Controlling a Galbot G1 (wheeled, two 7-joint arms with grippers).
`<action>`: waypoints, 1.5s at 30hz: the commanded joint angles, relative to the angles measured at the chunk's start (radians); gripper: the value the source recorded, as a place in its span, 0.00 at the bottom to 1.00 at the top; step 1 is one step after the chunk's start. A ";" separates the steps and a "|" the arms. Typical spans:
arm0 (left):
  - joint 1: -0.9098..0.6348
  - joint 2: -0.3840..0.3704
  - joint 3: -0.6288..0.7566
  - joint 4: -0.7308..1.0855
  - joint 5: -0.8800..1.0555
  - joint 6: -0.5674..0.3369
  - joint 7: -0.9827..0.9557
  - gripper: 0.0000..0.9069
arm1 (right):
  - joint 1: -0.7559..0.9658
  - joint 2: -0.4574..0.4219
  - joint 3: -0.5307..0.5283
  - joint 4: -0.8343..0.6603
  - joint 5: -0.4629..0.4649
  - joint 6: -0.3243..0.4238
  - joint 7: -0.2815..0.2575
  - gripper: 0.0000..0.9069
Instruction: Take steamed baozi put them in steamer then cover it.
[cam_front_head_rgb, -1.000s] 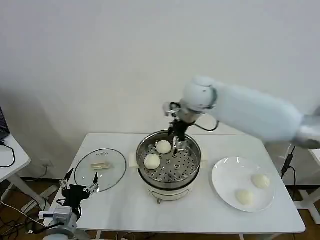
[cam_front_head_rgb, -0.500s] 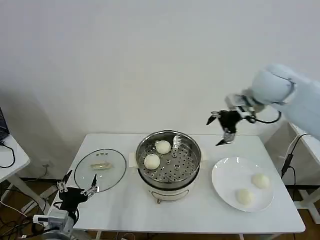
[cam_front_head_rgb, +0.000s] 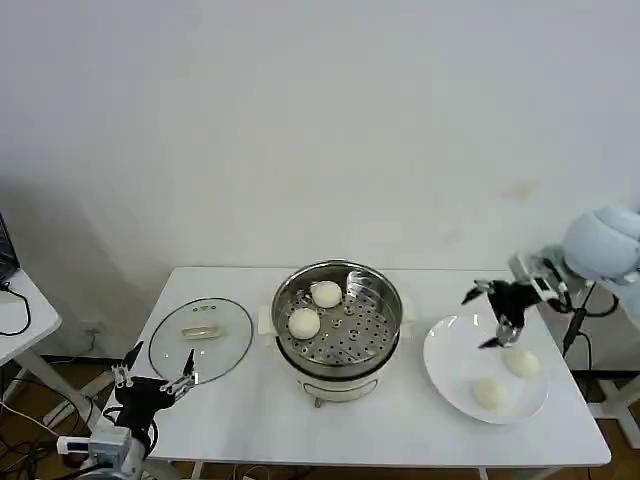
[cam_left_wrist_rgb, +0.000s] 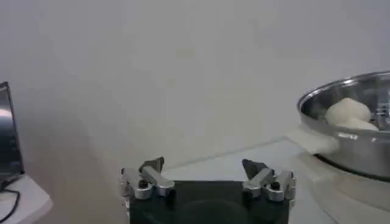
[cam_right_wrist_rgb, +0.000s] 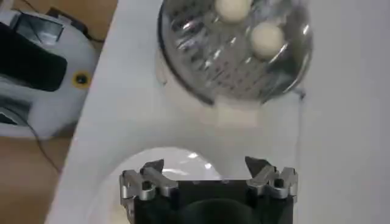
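The shiny steamer (cam_front_head_rgb: 381, 322) stands mid-table with two baozi inside, one at the back (cam_front_head_rgb: 326, 294) and one at the front left (cam_front_head_rgb: 304, 323). Two more baozi (cam_front_head_rgb: 521, 362) (cam_front_head_rgb: 489, 393) lie on a white plate (cam_front_head_rgb: 455, 350) to the right. My right gripper (cam_front_head_rgb: 479, 320) hangs open and empty above the plate's rear part, just behind the nearer-back bun. In the right wrist view that gripper (cam_right_wrist_rgb: 204, 164) is over the plate (cam_right_wrist_rgb: 164, 159), with the steamer (cam_right_wrist_rgb: 201, 55) beyond. The glass cover (cam_front_head_rgb: 228, 345) lies flat, left of the steamer. My left gripper (cam_front_head_rgb: 155, 378) waits open off the table's front left corner.
The left wrist view has the left gripper (cam_left_wrist_rgb: 203, 165) open, with the steamer's rim (cam_left_wrist_rgb: 317, 103) and a bun (cam_left_wrist_rgb: 347, 112) off to one side. A side table (cam_front_head_rgb: 20, 315) stands at far left. Cables and a stand lie on the floor near the right table edge.
My right gripper has left the steamer, swung right and come down over the plate, open and empty. The buns, cover and left arm have hardly moved.
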 joint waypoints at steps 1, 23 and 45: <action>0.040 -0.007 -0.002 -0.045 -0.008 0.006 -0.005 1.00 | -0.169 -0.058 0.016 0.012 -0.097 -0.003 0.004 1.00; 0.039 -0.031 0.010 -0.037 -0.034 0.008 -0.004 1.00 | -0.213 0.067 -0.024 -0.155 -0.246 0.039 -0.002 1.00; 0.030 -0.028 0.003 -0.027 -0.029 0.011 0.009 1.00 | -0.364 0.152 0.105 -0.281 -0.312 0.050 0.037 1.00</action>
